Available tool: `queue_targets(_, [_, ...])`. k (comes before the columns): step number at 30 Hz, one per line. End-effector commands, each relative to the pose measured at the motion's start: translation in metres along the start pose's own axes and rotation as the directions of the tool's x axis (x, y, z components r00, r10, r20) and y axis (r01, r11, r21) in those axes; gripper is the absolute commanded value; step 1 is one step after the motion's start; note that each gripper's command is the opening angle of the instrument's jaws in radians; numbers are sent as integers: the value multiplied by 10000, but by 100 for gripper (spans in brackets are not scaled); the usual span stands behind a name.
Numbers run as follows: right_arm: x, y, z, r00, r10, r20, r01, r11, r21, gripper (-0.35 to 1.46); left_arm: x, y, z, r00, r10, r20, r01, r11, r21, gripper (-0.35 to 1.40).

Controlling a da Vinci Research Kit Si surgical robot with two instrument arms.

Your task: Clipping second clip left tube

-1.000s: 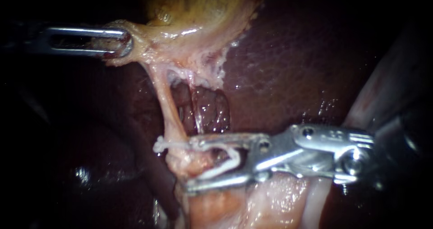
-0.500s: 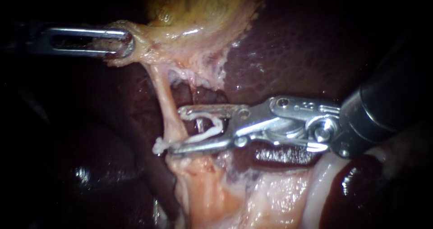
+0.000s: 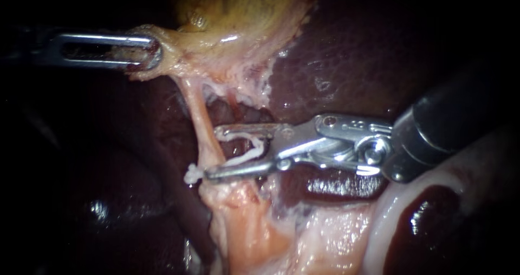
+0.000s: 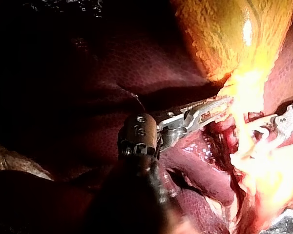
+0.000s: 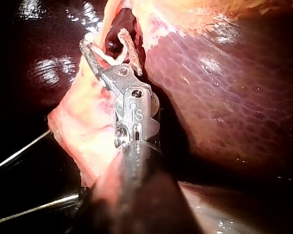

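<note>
The gallbladder [image 3: 238, 10] is pinched at its pale lower end by the left instrument [image 3: 151, 52]. Its slotted jaws are pressed together on the tissue, and the fold is held out toward the view's left. The same hold is seen in the left wrist view, where the left instrument [image 4: 220, 104] is clamped on bright tissue just under the yellow gallbladder [image 4: 224, 34].

From that gripped fold the left tube [image 3: 201, 123] is stretched down as a thin pale strand across the dark liver [image 3: 352, 64], to a pinkish mound of tissue [image 3: 244, 226] below. A seated clip [image 3: 190, 173], white, is seen at the tube's low end, poking out on its left side.

Just above it the right instrument [image 3: 211, 151] is set in from the right, jaws spread wide, the upper tip at the tube's right edge, the lower jaw laid across the tube's front. Whether the tube is taken between them cannot be told. A loaded clip [image 3: 252, 148] is carried between the jaws, bent open, one leg against each jaw. The lower jaw's tip is placed close beside the seated clip.

In the right wrist view the right instrument [image 5: 103, 39] is shown with its loaded clip [image 5: 110, 58] between the spread jaws. Pale tissue [image 5: 83, 112] is seen beside it and glossy liver [image 5: 224, 87] on the other side.
</note>
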Motion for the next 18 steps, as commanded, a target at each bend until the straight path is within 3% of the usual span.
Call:
queue_targets(1, [1, 0, 3, 10000, -8, -46, 9, 9999, 106, 50, -1, -1, 1, 10000, 10, 16, -10, 10000, -22, -35])
queue_targets(8, [10, -3, 28, 9992, -247, -315, 271, 9965, 789, 49, -3, -1, 5, 10000, 20, 19, -20, 10000, -31, -35])
queue_targets(18, [13, -36, 23, 9974, -534, -474, 610, 9821, 1781, 46, -4, -1, 5, 10000, 29, 36, -29, 10000, -57, -35])
